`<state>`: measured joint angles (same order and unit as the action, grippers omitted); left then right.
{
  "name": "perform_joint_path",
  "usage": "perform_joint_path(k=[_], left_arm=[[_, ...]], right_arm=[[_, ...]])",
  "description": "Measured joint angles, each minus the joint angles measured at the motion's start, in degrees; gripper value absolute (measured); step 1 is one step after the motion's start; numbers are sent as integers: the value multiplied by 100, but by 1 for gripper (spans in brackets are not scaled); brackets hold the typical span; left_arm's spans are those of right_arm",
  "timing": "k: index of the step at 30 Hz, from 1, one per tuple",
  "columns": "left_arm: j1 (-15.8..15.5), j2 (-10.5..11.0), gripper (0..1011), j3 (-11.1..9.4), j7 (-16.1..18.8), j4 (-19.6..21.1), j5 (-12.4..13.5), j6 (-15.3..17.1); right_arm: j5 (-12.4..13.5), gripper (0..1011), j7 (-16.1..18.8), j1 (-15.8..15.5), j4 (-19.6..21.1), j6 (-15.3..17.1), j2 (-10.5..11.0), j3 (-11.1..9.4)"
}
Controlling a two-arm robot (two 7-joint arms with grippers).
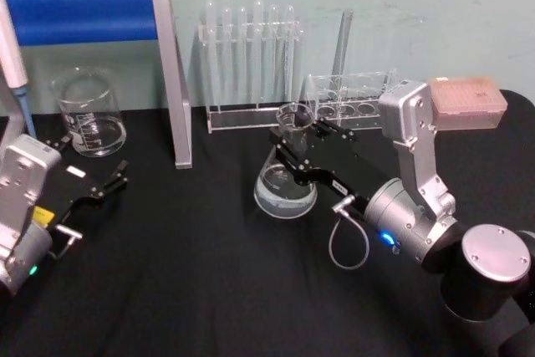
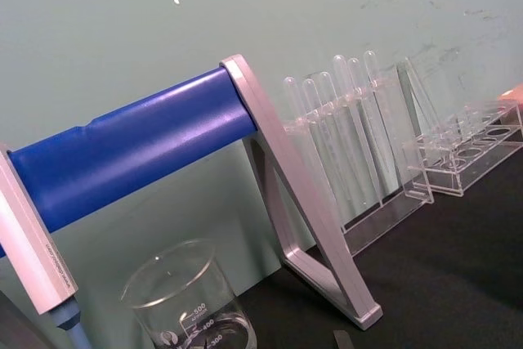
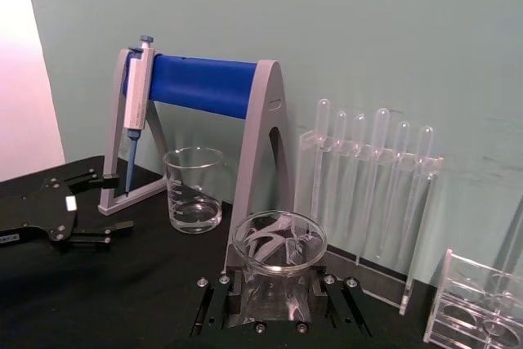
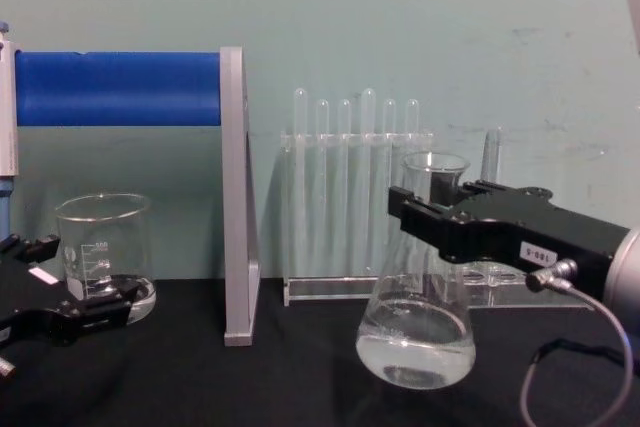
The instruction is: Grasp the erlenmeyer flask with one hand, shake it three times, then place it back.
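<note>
The jaws of the right gripper point(image 1: 296, 131) stand closed on the neck of the erlenmeyer flask point(image 1: 286, 186), one on each side just under the flared rim, at the centre of the head view. The jaws of the left gripper point(image 1: 92, 156), parked at the lower left, stand wide and hold nothing. We record the surroundings by size: the black table point(image 1: 209, 290); the pipette stand point(image 1: 171, 73) with its blue bar, upper left; the tall test tube rack point(image 1: 251, 56) directly behind the flask; the low rack point(image 1: 351, 102) to its right; the beaker point(image 1: 88, 114) at the left. The flask leans slightly and carries a little clear liquid; we cannot tell whether its base touches the table. We judge the risks thus: smooth glass may slide through the flat jaws under shaking; a wide swing may strike the racks close behind; vigorous motion may throw liquid from the open mouth; a tilted set-down may tip the flask.
</note>
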<state>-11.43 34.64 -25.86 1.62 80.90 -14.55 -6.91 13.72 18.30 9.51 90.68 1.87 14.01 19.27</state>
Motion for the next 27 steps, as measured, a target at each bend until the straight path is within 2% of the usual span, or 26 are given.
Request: perform_joint_path(k=[19,27], left_arm=[[0,0,1001,0,0,0,0,0],[0,0,1001,0,0,0,0,0]], right_arm=[[-15,449,-16,63,-175,-13,27,144],[-20,449,55,98,-374,-209,-7,200]])
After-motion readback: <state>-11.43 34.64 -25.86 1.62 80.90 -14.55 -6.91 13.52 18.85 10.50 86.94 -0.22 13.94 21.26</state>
